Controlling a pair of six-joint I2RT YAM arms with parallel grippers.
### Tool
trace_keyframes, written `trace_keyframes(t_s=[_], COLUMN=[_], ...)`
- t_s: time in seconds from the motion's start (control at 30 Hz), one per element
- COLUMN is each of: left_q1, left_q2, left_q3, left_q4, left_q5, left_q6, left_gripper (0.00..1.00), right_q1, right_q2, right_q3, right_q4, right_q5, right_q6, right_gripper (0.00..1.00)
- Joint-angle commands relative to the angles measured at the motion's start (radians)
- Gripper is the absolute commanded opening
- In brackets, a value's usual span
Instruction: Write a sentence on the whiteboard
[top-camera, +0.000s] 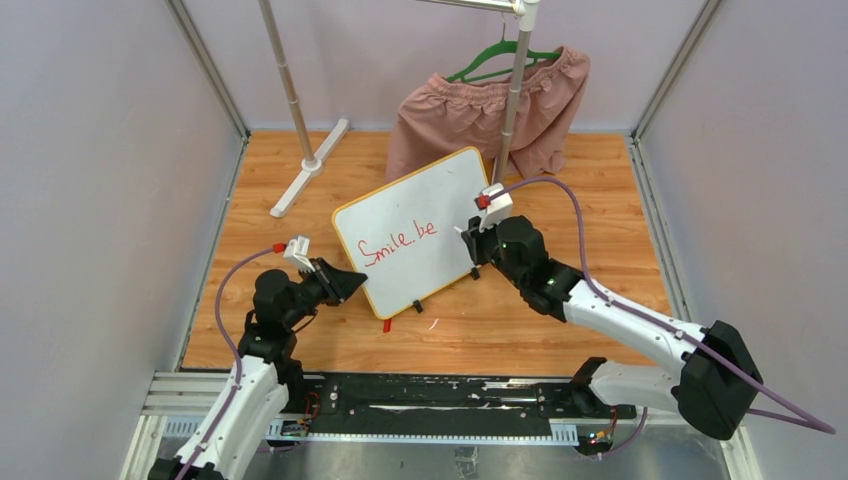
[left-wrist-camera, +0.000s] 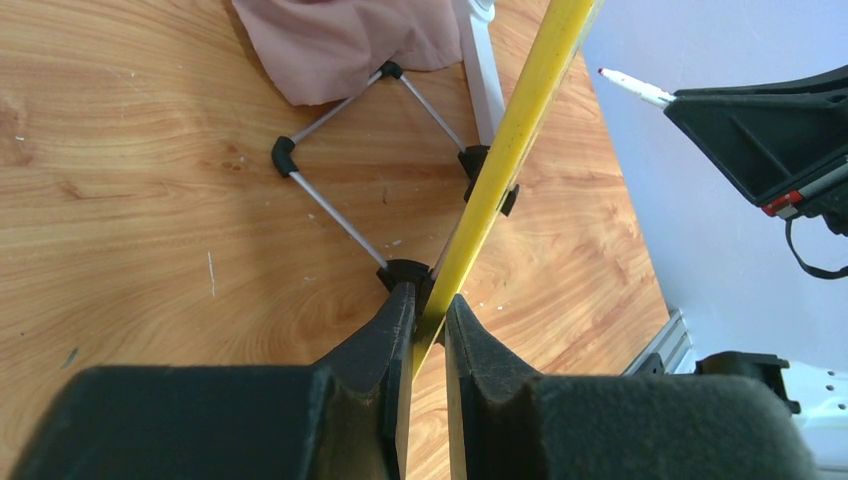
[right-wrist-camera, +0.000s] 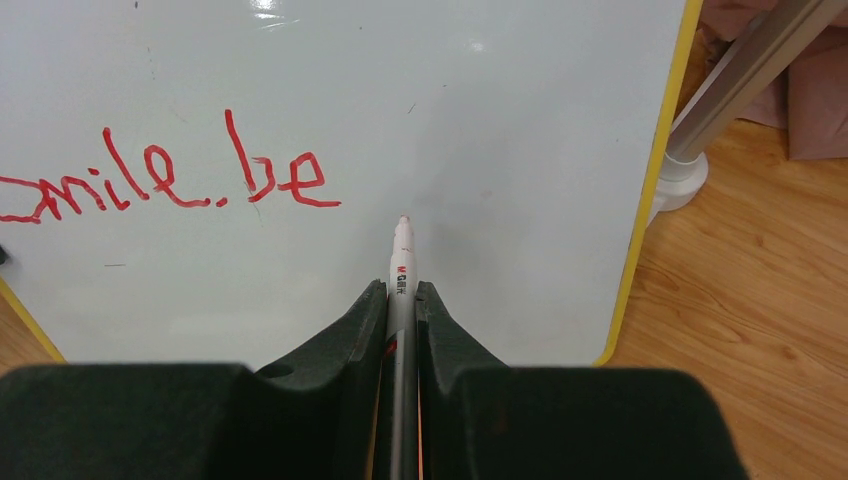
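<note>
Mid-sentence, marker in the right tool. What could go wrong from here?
The left tool pinches only the thin yellow rim of the whiteboard at one edge; marker pressure from the right tool could swing or tip it.
White space for another short word is left after "be" in the sentence; a longer one may run into the rim.
The rack pole stands close behind the right edge; the arm could clip it.
</note>
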Motion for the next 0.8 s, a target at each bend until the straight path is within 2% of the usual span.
trace_keyframes(t_s=[0.0,0.43,0.77], left_q1=[-0.001,-0.001,-0.001], left_q2=[-0.011,-0.018,-0.015], left_q3=[0.019,0.019,0.018], left_q4=[-0.046,-0.054,-0.055], left_q5=[-0.026,-0.027,-0.028], left_q6=[0.007,0.008,0.013], left_gripper=[0.0,0.0,0.0], right_q1=[-0.022,-0.022,-0.022], right_q2=[-0.007,0.067,0.042], right_q3=[0.017,0.058,0.046], right_q4=[0.04,0.041,0.095], right_q5=[0.01,-0.022,-0.013], right_q6=[-0.022,-0.04,-0.037], right_gripper=[0.0,0.0,0.0])
